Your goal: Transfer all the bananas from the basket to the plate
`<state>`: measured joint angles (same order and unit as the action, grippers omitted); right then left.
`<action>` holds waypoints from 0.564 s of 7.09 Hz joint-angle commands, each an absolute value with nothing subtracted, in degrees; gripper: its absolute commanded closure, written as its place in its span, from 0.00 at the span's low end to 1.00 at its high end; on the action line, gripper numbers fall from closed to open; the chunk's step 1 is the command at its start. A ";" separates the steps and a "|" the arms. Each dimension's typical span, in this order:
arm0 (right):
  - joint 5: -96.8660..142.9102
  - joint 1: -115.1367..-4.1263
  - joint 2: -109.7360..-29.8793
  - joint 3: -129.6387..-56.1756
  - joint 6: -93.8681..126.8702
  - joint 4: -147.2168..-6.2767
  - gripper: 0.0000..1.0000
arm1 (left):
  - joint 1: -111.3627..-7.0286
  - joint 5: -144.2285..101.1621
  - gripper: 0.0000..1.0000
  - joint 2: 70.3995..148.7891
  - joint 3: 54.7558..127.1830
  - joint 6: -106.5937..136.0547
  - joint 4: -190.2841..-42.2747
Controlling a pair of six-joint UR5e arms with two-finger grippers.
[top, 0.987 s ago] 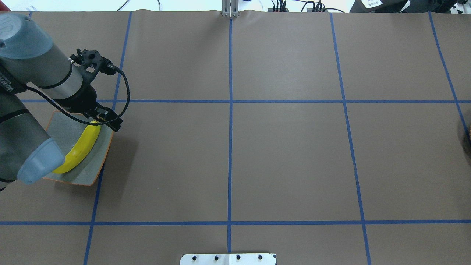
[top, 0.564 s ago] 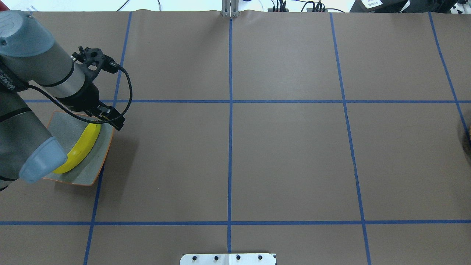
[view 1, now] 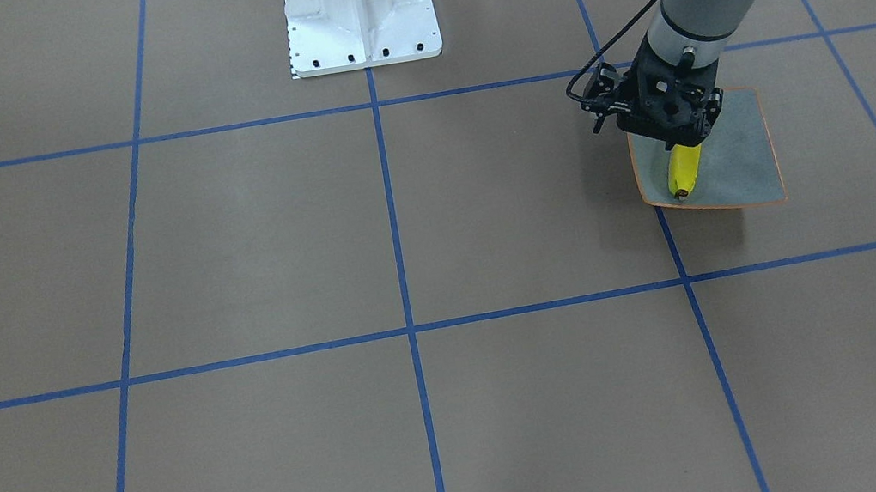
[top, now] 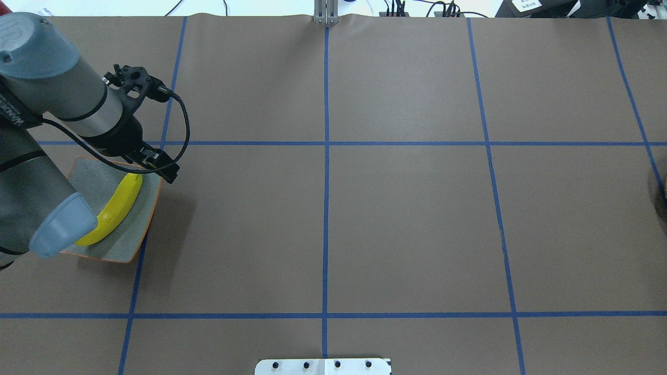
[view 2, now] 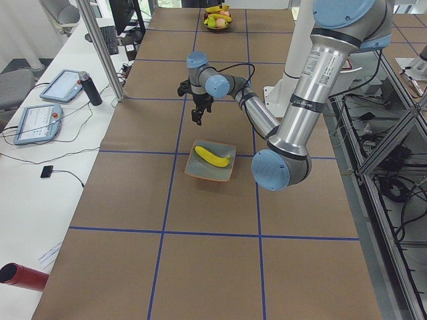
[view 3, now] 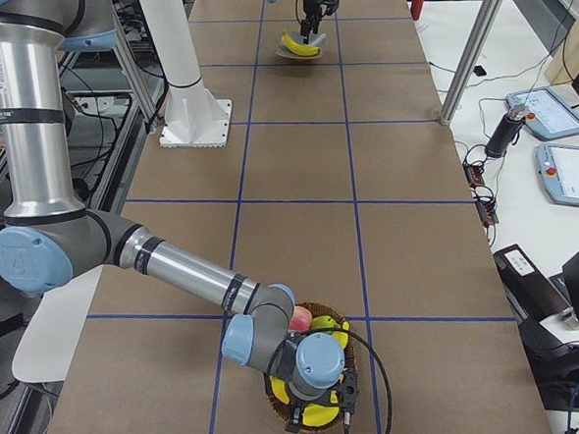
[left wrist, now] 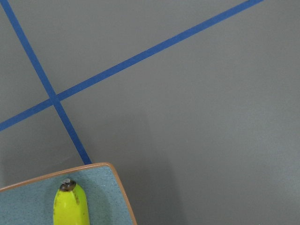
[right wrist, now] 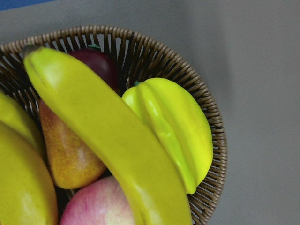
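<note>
One yellow banana [top: 114, 208] lies on the grey-blue, orange-rimmed plate [top: 136, 229] at the table's left. My left gripper [top: 165, 173] hangs open well above the plate's far corner, clear of the banana's tip [view 1: 682, 190]. The left wrist view shows that tip [left wrist: 68, 186] and the plate's corner [left wrist: 108, 187]. The wicker basket [right wrist: 140, 51] at the far right holds two more bananas [right wrist: 108, 140], seen close in the right wrist view. My right gripper [view 3: 319, 412] hovers over the basket [view 3: 277, 403]; it is still open.
A yellow-green starfruit [right wrist: 173, 122], a pear [right wrist: 65, 154] and a red apple [right wrist: 101, 204] share the basket. The white robot base [view 1: 359, 6] stands mid-table at the robot's side. Blue tape lines cross the brown table cover.
The left gripper has drifted slightly up and to the right. The banana and the plate have stayed put.
</note>
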<state>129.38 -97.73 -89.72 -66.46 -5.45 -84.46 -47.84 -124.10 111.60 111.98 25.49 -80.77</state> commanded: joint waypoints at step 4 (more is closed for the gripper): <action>129.46 -97.73 -89.82 -65.30 -5.54 -84.46 0.10 | -47.81 -124.10 0.00 111.88 111.97 25.40 -80.77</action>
